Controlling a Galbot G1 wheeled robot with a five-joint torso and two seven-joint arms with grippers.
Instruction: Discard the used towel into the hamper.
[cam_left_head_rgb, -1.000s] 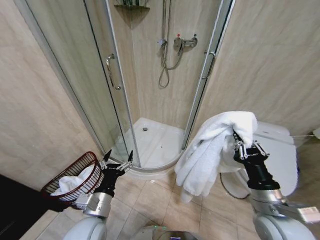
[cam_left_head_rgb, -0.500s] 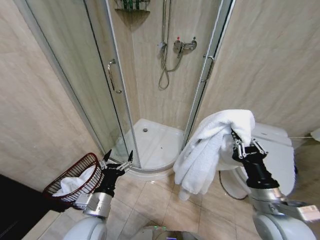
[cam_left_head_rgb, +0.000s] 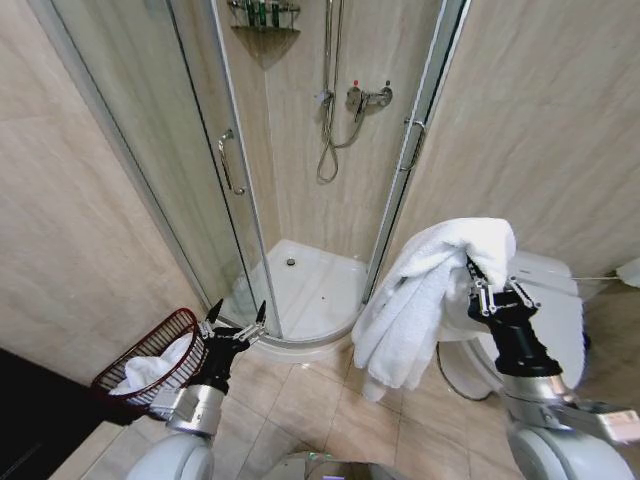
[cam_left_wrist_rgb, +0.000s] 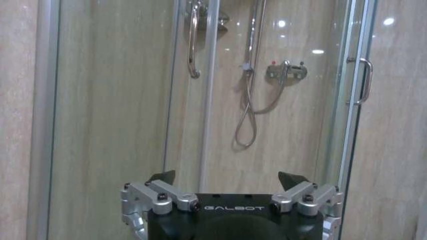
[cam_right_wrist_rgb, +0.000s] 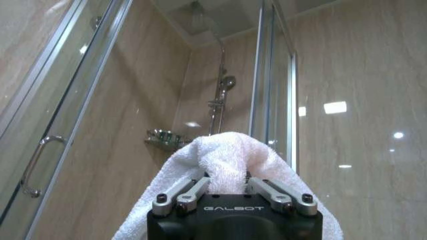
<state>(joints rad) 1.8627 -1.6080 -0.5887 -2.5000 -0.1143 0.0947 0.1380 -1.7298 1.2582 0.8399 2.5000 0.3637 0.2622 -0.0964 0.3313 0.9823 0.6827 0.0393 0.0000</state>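
At far left the hamper (cam_left_head_rgb: 148, 363) stands on the tiled floor (cam_left_head_rgb: 300, 400) against the beige wall, a dark-red wire basket with white cloth already lying in it. My left gripper (cam_left_head_rgb: 236, 318) hangs just beside its rim on the shower side, jaws spread wide and holding nothing; the left wrist view confirms both fingertips (cam_left_wrist_rgb: 163, 176) apart with only the shower glass between them. I judge this arm idle, kept low and clear of the basket mouth so the opening is free. Next comes the corner shower: curved glass doors (cam_left_head_rgb: 200, 170) with bar handles, a white tray (cam_left_head_rgb: 305, 285) with a drain, a mixer valve (cam_left_head_rgb: 368, 95) and hanging hose, and a small shelf (cam_left_head_rgb: 262, 14) high in the corner. To the right, my right gripper (cam_left_head_rgb: 490, 295) is raised to about mid-height and pinches the towel (cam_left_head_rgb: 425, 295) near its upper fold; the right wrist view shows both fingers (cam_right_wrist_rgb: 193, 189) pressed into the white terry, which bunches up over them. The rest of the cloth drapes down on the gripper's left, its hem off the floor, which I take as the reason for the high carry. Behind it sits a white toilet (cam_left_head_rgb: 545, 300) with lid closed. The towel is well apart from the hamper, with the shower front between; the drop is not yet made
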